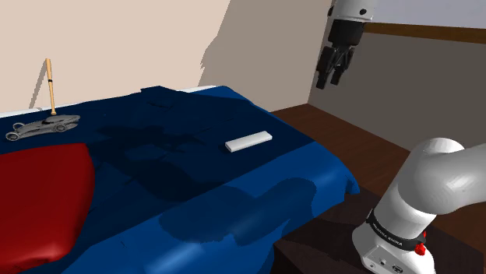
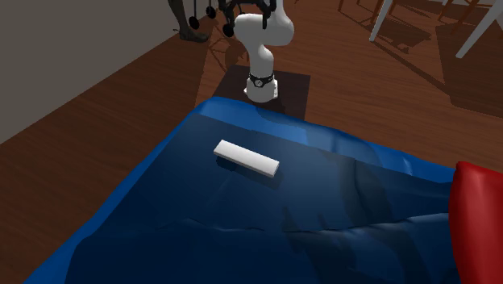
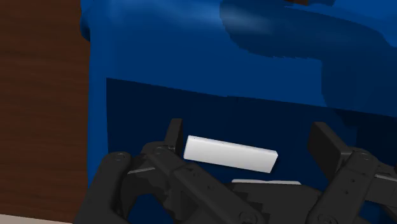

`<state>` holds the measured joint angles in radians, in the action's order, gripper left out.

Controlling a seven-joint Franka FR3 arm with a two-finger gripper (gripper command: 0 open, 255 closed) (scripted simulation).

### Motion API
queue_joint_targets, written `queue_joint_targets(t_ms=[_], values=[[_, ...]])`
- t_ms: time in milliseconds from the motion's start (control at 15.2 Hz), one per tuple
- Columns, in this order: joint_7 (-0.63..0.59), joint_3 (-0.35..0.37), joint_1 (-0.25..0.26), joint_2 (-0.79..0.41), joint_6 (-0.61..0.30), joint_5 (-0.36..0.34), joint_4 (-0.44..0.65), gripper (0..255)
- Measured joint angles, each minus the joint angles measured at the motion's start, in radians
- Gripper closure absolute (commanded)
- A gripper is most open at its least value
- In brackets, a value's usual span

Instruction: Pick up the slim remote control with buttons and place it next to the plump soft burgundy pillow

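Black gripper [image 3: 249,137] parts sit closest to the wrist camera. Its two fingers [image 3: 173,133] stand well apart with nothing clasped. The white remote [image 3: 230,153] shows between them but lies far beneath, untouched.

The rumpled blue bed cover [image 1: 195,187] takes up most of the scene. At the shoulder view's near left lies the plump red pillow [image 1: 39,194], well apart from the remote. The white arm [image 1: 436,187] rises from its stand [image 2: 294,85] at the bed's near corner. It carries the gripper high at the shoulder view's far right, beyond the mattress edge. The remote is a slim, flat slab on the cover, toward the edge by the stand. A small grey toy car [image 1: 43,124] and a wooden bat [image 1: 50,86] stand at the far left, clear of the route.

The step in hand looks like the approach. To do it well, bring the hand over the middle of the remote and turn the wrist so the fingers straddle its narrow width, not its length. Because the slab is so low, the tips probably need to press a little into the soft cover before closing. A slow, straight descent should keep it from skidding on the folds.
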<state>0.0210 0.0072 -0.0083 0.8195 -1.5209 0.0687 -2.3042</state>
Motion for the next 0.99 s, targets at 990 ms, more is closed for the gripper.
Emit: queue_joint_targets(t_ms=[990], values=[[0.515,-0.117,0.139,-0.359,-0.399,-0.085,-0.057,0]])
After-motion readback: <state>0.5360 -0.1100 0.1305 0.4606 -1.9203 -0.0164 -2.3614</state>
